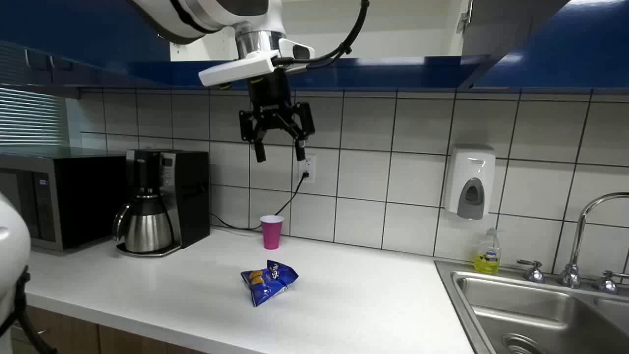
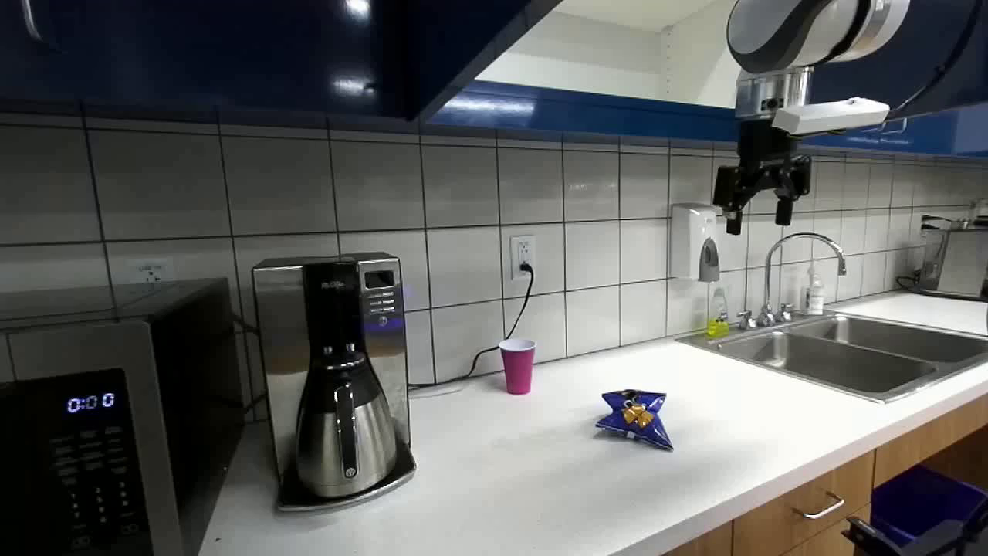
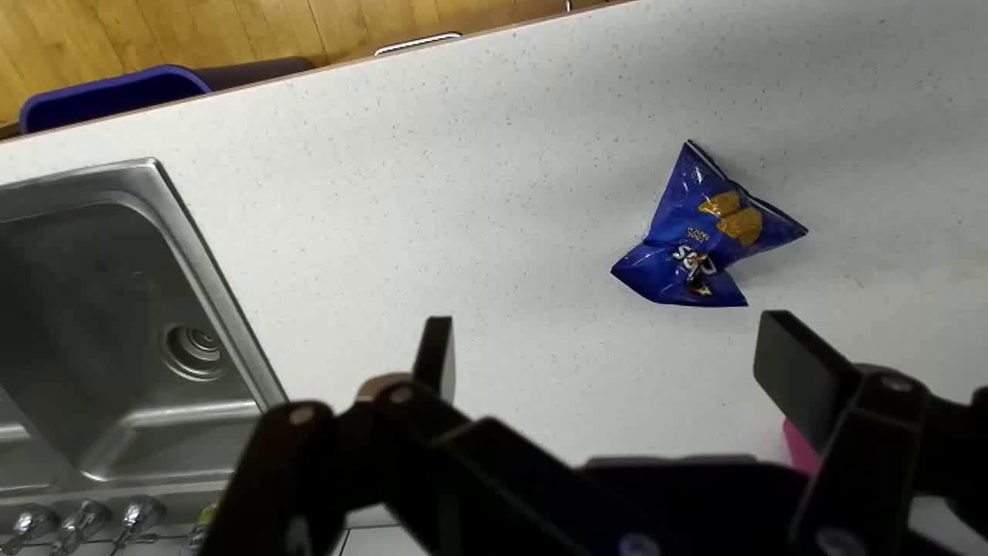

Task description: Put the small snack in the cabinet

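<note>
snack bag [image 3: 698,239] says "cool ranch", on white table [image 1: 368,295], below gripper [image 1: 280,153] & off to side. jaws spread. microwave [image 2: 147,417] well off, reads 0:00. cabinet [image 1: 393,73] abv & bhnd gripper, tiled wall [image 1: 363,172] bhnd.

– Where is there room to pass?
– Bare counter [image 1: 373,300] rings the snack bag [image 1: 268,285], with free air beneath the spread gripper [image 1: 280,152]; a pink cup [image 1: 271,233] stands near, toward the tiled wall [image 1: 363,169].
– And overhead?
– The cabinet [image 1: 383,43] gapes, but a blue ledge [image 1: 393,73] runs along its bottom, an open door [image 1: 511,29] juts beside it, and in both exterior views the arm [image 1: 258,44] covers part of its mouth.
</note>
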`<action>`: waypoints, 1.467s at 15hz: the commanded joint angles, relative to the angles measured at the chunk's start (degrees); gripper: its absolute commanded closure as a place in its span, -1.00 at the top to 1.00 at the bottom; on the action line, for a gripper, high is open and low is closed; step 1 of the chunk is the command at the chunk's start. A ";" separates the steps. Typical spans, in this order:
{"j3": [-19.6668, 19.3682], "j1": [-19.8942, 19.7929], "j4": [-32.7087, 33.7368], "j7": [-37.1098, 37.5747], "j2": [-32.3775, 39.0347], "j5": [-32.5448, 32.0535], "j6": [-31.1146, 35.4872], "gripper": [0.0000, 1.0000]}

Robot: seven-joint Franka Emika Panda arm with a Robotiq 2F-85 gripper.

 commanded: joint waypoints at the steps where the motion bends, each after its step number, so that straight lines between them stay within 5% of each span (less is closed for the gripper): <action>1: 0.00 0.03 0.16 0.00 0.04 0.03 -0.20 1.00; 7: 1.02 1.16 -3.25 4.74 3.38 3.90 4.92 1.00; 13: 3.80 1.49 -6.91 13.94 12.81 7.40 17.39 1.00; 22: 6.05 1.20 -4.59 27.96 27.82 7.75 29.08 1.00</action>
